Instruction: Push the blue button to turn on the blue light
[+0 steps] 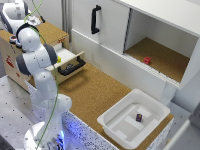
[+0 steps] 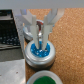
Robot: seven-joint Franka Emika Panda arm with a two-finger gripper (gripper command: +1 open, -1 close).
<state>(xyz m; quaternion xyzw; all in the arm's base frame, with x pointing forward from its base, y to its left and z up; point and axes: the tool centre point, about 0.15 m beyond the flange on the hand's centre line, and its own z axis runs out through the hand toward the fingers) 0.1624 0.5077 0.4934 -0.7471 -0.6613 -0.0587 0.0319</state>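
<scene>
a: where's the blue button [image 2: 40, 51]?

b: in the wrist view it sits on the cork worktop [image 2: 67, 37], directly under the pincer [image 2: 41, 39], just beside the green button [image 2: 50, 79].

a: and the pincer?

b: clenched, fingers [image 2: 46, 33] nearly together with nothing between them, tips right over the blue cap; i can't tell if they touch it.

a: the exterior view?

b: the arm [image 1: 37, 60] hides the button; a white tray [image 1: 150, 107] lies on the worktop.

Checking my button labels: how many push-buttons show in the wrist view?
3: the blue button directly under the gripper, a green-capped button beside it, cut off by the frame, and a reddish-topped one behind the blue one, partly hidden by the fingers. Others may lie outside.
</scene>
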